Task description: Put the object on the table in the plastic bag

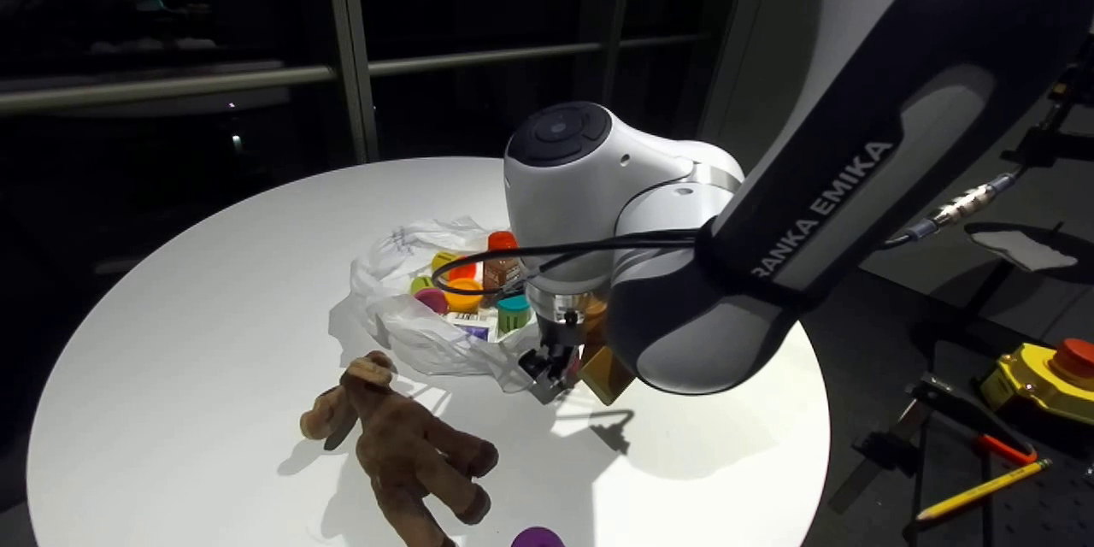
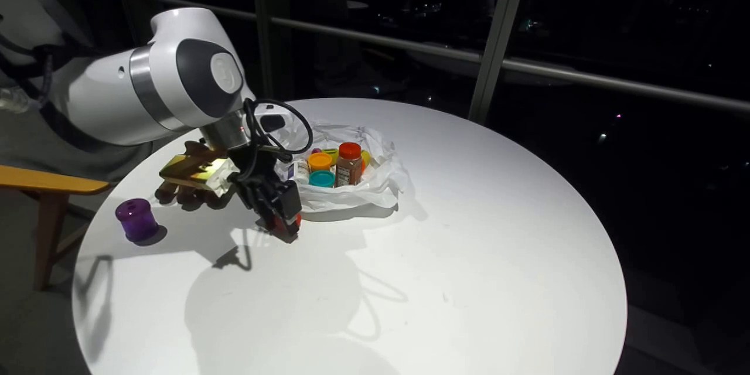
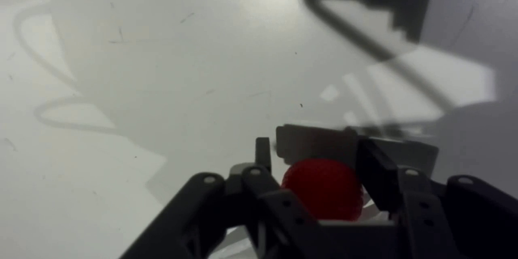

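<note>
Jaws low over table (image 2: pixel 469 246), straddling red object (image 3: pixel 323 188); can't tell if clamped. Plastic bag (image 1: pixel 427 346) with jars (image 2: pixel 349 167) just beside jaws, plush toy (image 1: pixel 400 438) farther off.

Counting two fingers (image 3: pixel 376 174), with one red thing (image 3: pixel 323 190) between them, one arm (image 1: pixel 555 197) above and one tabletop (image 2: pixel 480 246) below. Just beside the fingers, making it one bag (image 1: pixel 410 350). Within that bag, close by the fingers, noting one jar (image 2: pixel 350 168), one white container (image 2: pixel 299 170) and at least two tubs (image 2: pixel 321 179), one lidded in teal, one in orange. Unable to count the yellow, green and magenta pieces (image 1: pixel 432 300) there, overlapping too much. Near the fingers but apart, adding one bear (image 1: pixel 402 444); well apart from them, one purple pot (image 2: pixel 136 221). Off the tabletop, well away from the fingers, finding one pencil (image 1: pixel 983 490), one red button (image 1: pixel 1074 359) and one chair (image 2: pixel 53 179).
</note>
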Controlling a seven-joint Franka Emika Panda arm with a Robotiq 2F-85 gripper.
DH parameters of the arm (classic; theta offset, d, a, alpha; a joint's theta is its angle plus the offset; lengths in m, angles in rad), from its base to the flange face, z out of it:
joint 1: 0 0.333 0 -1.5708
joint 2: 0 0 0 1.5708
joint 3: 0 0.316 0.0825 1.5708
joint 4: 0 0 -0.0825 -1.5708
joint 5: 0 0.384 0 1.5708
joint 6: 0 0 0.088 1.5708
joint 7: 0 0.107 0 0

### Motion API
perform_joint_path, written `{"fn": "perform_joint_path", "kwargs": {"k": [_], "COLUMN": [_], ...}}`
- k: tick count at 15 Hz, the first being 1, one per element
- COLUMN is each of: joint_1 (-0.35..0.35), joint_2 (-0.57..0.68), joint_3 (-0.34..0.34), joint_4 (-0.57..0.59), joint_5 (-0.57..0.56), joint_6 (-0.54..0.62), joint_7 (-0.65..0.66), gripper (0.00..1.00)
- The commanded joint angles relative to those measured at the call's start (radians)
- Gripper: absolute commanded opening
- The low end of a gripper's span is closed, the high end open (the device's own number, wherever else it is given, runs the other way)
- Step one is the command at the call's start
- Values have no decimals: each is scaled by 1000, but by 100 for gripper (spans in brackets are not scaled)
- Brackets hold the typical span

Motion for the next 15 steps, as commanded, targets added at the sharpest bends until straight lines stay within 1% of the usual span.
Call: {"fn": "perform_joint_path", "kwargs": {"k": [1, 3, 6, 7, 8, 9, 15], "joint_1": [-8, -12, -15, -6, 1, 6, -10], "joint_2": [-68, -74, -71, -65, -56, -47, -20], "joint_3": [27, 33, 37, 25, 14, 7, -3], "joint_4": [-57, -62, -55, -49, -41, -34, 1], "joint_5": [-7, -7, -6, -14, -20, -26, -23], "joint_6": [-31, -32, -49, -53, -48, -35, 6], "joint_7": [-3, 3, 12, 29, 45, 57, 96], "gripper": [27, 13, 7, 33, 35, 40, 85]}}
